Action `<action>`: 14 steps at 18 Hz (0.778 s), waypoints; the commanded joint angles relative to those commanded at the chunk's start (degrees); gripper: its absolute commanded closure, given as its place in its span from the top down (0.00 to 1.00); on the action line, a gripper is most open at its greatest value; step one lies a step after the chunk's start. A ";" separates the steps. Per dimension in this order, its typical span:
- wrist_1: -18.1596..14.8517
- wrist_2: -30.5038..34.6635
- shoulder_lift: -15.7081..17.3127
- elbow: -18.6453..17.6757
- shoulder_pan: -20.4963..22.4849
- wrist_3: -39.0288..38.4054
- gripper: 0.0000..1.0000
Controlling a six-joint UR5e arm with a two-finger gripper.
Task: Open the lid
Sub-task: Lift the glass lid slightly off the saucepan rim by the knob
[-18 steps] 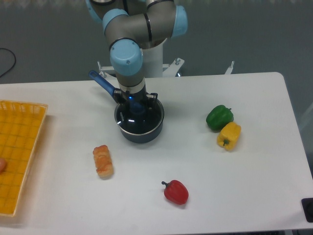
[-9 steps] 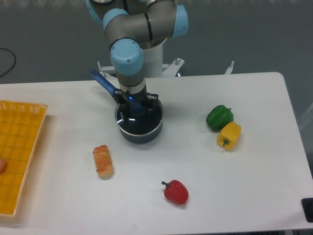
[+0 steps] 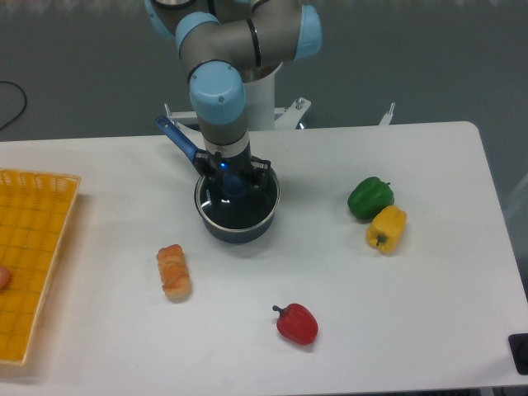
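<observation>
The dark blue saucepan (image 3: 240, 234) stands at the back middle of the white table, its long handle (image 3: 176, 140) pointing back-left. The round glass lid (image 3: 244, 211) with a metal rim lies flat on the pan. My gripper (image 3: 233, 183) comes straight down over the lid's centre, and its dark fingers are closed around the blue knob, which they mostly hide. No gap shows between the lid's rim and the pan.
A green pepper (image 3: 370, 198) and a yellow pepper (image 3: 386, 228) lie to the right. A red pepper (image 3: 296, 323) sits near the front, a bread roll (image 3: 174, 271) front-left of the pan. A yellow basket (image 3: 33, 247) is at the left edge.
The gripper, the pan and the lid have shifted slightly to the right together. The lid still lies on the pan.
</observation>
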 joint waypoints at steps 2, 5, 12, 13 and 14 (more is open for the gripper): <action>-0.09 -0.17 0.09 0.00 0.00 0.96 0.65; 0.00 -0.26 0.09 0.17 0.09 1.50 0.62; -1.05 -1.76 0.09 3.16 0.88 2.90 0.59; -1.14 -1.76 0.09 3.25 0.88 2.90 0.59; -1.14 -1.76 0.00 3.25 0.97 2.90 0.59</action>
